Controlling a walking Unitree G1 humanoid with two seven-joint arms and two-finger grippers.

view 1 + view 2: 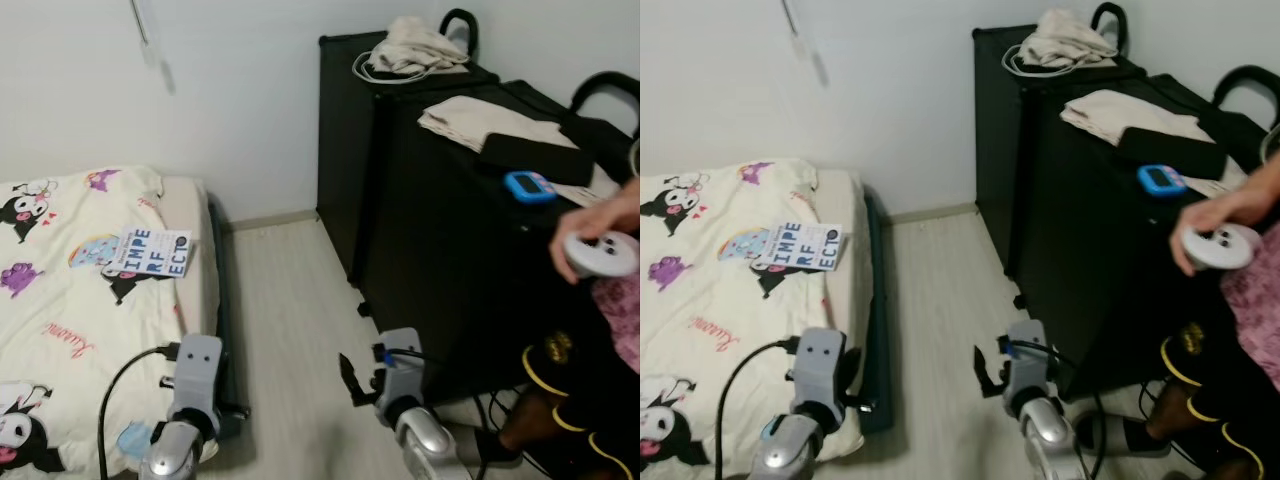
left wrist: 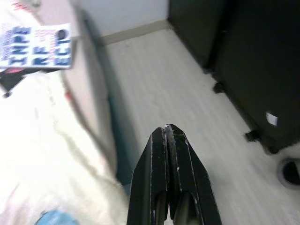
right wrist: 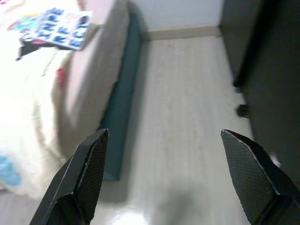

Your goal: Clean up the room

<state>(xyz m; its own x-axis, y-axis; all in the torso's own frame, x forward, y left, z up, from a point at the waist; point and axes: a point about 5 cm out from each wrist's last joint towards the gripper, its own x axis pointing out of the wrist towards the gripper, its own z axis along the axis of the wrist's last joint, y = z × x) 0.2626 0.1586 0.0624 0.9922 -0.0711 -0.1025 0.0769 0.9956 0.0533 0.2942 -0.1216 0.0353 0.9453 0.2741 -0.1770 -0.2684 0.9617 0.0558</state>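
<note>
Cleanup looks barely begun. Book (image 1: 148, 252) lies on bed (image 1: 60, 330), clothes (image 1: 415, 45) sit on black cabinet (image 1: 420, 200). Left gripper (image 2: 167, 136) pinched closed, empty, near bed edge. Right gripper (image 3: 164, 173) spread wide, empty, over floor (image 1: 290, 320). Nothing picked up yet.

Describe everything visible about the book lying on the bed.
The book is a thin paperback with a white cover printed in big blue block letters and smaller red text. It lies flat and closed, face up, slightly askew, on the cream cartoon-print bedspread near the mattress's floor-side edge. Only the bedspread touches it; both end effectors are well short of it.
</note>
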